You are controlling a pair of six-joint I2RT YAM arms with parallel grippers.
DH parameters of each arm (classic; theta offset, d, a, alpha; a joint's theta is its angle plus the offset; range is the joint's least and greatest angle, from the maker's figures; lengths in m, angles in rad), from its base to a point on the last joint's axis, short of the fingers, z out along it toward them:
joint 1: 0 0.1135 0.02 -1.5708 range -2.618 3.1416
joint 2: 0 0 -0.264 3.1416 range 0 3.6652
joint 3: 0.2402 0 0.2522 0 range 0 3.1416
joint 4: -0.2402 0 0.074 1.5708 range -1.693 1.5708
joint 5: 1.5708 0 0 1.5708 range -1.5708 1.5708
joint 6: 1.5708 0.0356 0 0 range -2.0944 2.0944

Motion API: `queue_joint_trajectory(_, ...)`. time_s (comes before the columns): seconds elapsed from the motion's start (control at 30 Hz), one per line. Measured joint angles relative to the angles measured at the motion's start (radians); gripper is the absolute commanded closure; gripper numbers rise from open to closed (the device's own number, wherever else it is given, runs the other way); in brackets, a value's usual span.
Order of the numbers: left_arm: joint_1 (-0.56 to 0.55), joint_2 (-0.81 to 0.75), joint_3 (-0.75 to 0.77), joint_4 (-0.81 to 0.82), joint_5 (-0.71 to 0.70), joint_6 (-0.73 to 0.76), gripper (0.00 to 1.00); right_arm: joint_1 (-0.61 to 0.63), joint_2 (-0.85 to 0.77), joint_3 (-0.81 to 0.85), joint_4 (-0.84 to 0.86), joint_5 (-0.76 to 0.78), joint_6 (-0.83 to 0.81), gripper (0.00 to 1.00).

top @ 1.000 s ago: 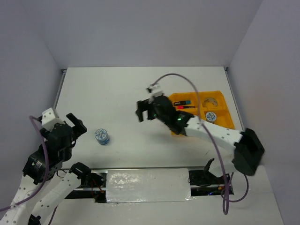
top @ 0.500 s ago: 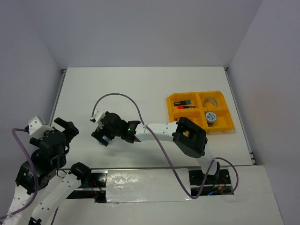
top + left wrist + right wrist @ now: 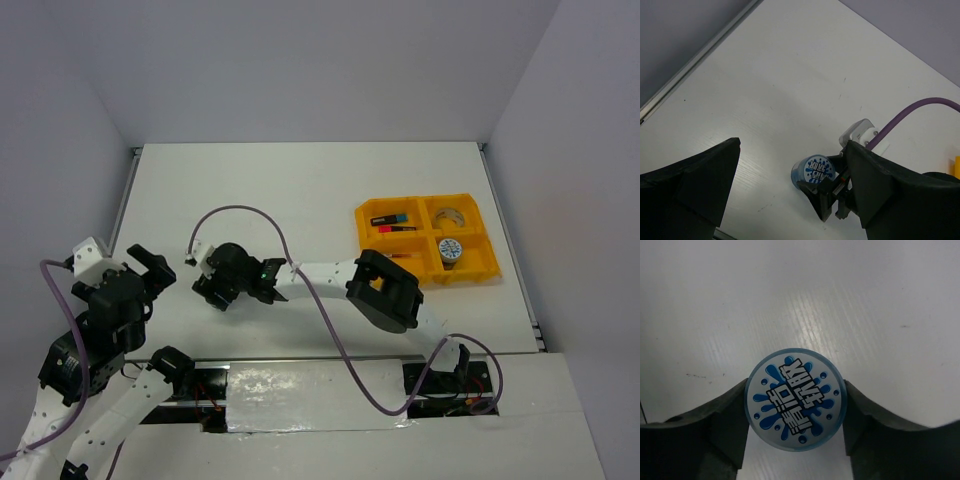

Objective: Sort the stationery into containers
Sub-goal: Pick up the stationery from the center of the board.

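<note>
Table: white and matt, boxed in by pale grey-lilac walls.
Loose tub: small blue-white round plastic tub (image 3: 795, 400) standing upright on the table, left of centre and well apart from the tray, its splash-printed lid facing up.
Right jaws: closed on the loose tub, with one dark finger (image 3: 725, 422) against each side of it; the white right arm (image 3: 320, 275) stretches across the table to the left.
Left jaws: spread wide with nothing between them, held above the table near the loose tub without touching it.
Tray: yellow-orange rectangular plastic tray (image 3: 486, 262) with four compartments, on the right side of the table.
Far-left compartment: short black highlighter with a blue cap (image 3: 392, 219) and a thin red pen (image 3: 398, 229) just beside it.
Far-right compartment: grey tape ring (image 3: 452, 214).
Near-right compartment: second blue-white round tub (image 3: 449, 249).
Near-left compartment: partly hidden by the right arm.
</note>
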Motion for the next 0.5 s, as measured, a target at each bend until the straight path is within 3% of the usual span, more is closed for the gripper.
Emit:
queue_joint_trajectory(0.03, 0.000, 0.000, 0.000, 0.002, 0.001, 0.001, 0.01, 0.001, 0.000, 0.000, 0.003, 0.004, 0.010, 0.66)
queue_joint_trajectory(0.1, 0.000, 0.000, 0.000, 0.006, 0.004, 0.002, 0.01, 0.002, -0.003, -0.018, 0.024, 0.014, 0.009, 0.72)
queue_joint_trajectory(0.13, 0.000, 0.000, 0.000, 0.007, 0.006, 0.003, 0.01, 0.002, -0.012, -0.039, 0.048, 0.022, 0.013, 0.83)
queue_joint_trajectory(0.23, 0.000, 0.000, -0.002, 0.018, 0.014, 0.006, 0.01, 0.000, -0.096, -0.187, 0.139, 0.067, 0.024, 0.98)
queue_joint_trajectory(0.4, 0.000, -0.001, -0.006, 0.029, 0.034, 0.030, 0.01, -0.058, -0.445, -0.537, 0.178, 0.209, 0.086, 1.00)
queue_joint_trajectory(0.5, 0.000, 0.003, -0.018, 0.054, 0.067, 0.058, 0.01, -0.239, -0.717, -0.631, 0.106, 0.346, 0.211, 1.00)
